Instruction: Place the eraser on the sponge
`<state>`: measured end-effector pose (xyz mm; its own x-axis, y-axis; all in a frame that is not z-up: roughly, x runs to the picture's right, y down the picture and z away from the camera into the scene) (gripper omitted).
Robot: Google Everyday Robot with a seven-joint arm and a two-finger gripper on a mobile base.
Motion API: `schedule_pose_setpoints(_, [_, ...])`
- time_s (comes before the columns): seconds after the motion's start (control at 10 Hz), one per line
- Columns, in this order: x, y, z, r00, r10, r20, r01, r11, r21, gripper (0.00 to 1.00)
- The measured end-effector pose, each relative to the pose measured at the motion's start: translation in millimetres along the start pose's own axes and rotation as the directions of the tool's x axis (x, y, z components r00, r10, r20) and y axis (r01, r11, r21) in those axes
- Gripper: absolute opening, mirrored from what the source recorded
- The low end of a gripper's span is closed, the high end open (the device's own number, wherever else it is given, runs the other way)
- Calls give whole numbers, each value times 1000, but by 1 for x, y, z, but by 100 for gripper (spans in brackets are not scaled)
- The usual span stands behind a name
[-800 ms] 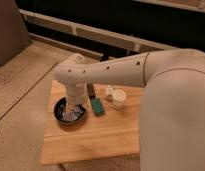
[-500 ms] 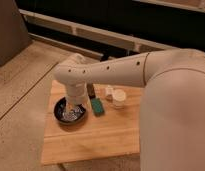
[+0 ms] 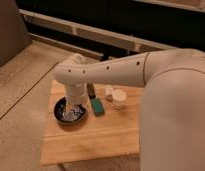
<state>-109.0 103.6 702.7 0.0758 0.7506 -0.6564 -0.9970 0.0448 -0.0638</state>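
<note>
The green sponge [image 3: 98, 106] lies flat on the wooden table [image 3: 96, 140], just right of the black pan [image 3: 61, 114]. Behind the sponge's far end stands a small dark block, the eraser [image 3: 90, 91], partly hidden by my arm. My gripper [image 3: 73, 109] points down over the pan, left of the sponge and in front of the eraser. It is open, and I see nothing between its fingers.
A white cup [image 3: 118, 98] stands right of the sponge, with a smaller pale object [image 3: 109, 91] behind it. My bulky white arm [image 3: 121, 72] reaches across from the right. The table ends at bare floor [image 3: 21, 100] on the left and front.
</note>
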Motion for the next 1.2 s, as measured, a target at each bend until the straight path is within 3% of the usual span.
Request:
schedule_pose_setpoints(0.6, [-2, 0, -2, 1000, -2, 7, 2, 1000, 3, 65])
schedule_pose_setpoints(0.7, [-9, 1, -6, 999, 0, 37, 0, 1000, 5, 65])
schedule_pose_setpoints(0.9, [-30, 2, -19, 990, -14, 139, 17, 1000, -17, 65])
schedule_pose_setpoints(1.0, [-34, 5, -23, 981, -46, 188, 54, 998, -35, 65])
schedule_pose_setpoints(1.1, [-35, 8, -25, 975, -72, 211, 83, 996, -45, 65])
schedule_pose_setpoints(1.2, [-31, 15, -26, 960, -139, 245, 160, 985, -70, 65])
